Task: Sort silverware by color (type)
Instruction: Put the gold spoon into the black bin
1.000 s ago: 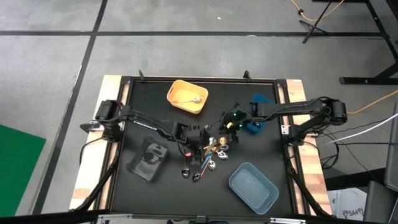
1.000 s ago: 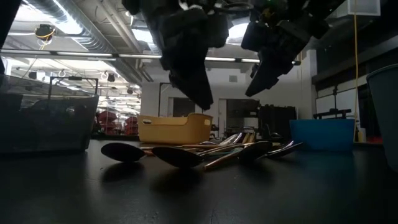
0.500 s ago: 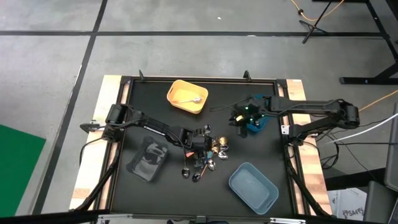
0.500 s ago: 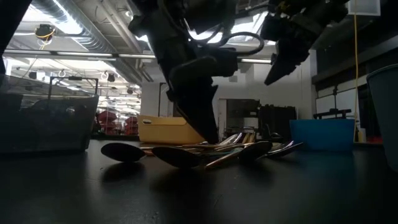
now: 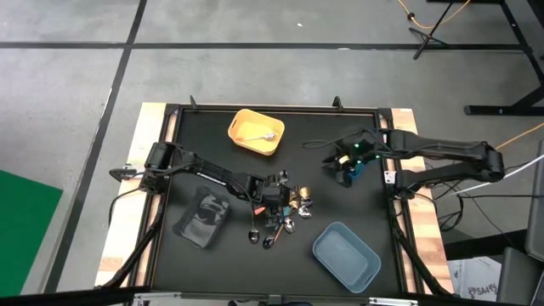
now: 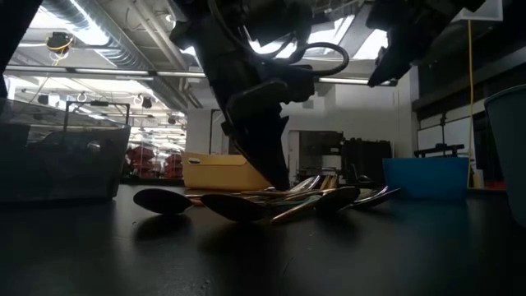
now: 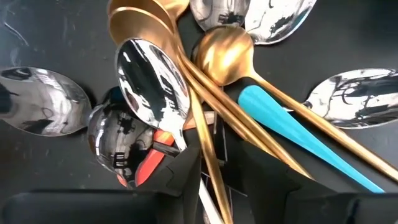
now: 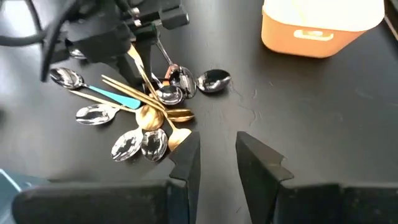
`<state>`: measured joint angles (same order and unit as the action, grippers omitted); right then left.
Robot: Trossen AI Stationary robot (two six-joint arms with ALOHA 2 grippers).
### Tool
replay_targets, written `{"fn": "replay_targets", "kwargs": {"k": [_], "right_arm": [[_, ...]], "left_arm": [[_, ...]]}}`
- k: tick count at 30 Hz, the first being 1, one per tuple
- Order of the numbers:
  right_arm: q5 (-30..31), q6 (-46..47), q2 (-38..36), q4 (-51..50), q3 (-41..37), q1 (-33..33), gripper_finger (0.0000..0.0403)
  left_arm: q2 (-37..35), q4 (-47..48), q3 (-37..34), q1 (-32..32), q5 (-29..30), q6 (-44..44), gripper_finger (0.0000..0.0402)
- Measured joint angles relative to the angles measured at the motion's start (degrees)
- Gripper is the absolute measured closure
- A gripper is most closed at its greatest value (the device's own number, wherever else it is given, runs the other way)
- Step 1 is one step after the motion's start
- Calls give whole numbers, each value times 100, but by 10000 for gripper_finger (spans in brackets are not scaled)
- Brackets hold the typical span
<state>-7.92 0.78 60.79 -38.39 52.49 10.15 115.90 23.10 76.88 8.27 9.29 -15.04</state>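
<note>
Open right pincer [image 8: 217, 155] above table, silverware [image 8: 146, 112] pile and left pincer [image 8: 134, 59] beyond

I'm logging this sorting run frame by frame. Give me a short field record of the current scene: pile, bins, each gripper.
silverware pile: silver, gold and blue-handled spoons heaped at table centre
yellow bin: holds one silver spoon
grey-blue bin: no silverware visible in it
left gripper: down on the pile, fingers astride a gold handle
right gripper: open, empty, raised beside the blue bin

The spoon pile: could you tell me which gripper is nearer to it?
Left. The left gripper is down in the spoon pile; the right gripper hovers off beside the blue bin.
</note>
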Motion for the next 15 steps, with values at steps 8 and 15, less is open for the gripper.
{"fn": "replay_targets", "kwargs": {"k": [8,15], "right_arm": [[0,-2,-551,-134,0,0,310],[0,-2,-954,-184,-2,0,310]], "left_arm": [[0,5,0,0,71,0,300],[0,3,0,0,71,-1,300]]}}
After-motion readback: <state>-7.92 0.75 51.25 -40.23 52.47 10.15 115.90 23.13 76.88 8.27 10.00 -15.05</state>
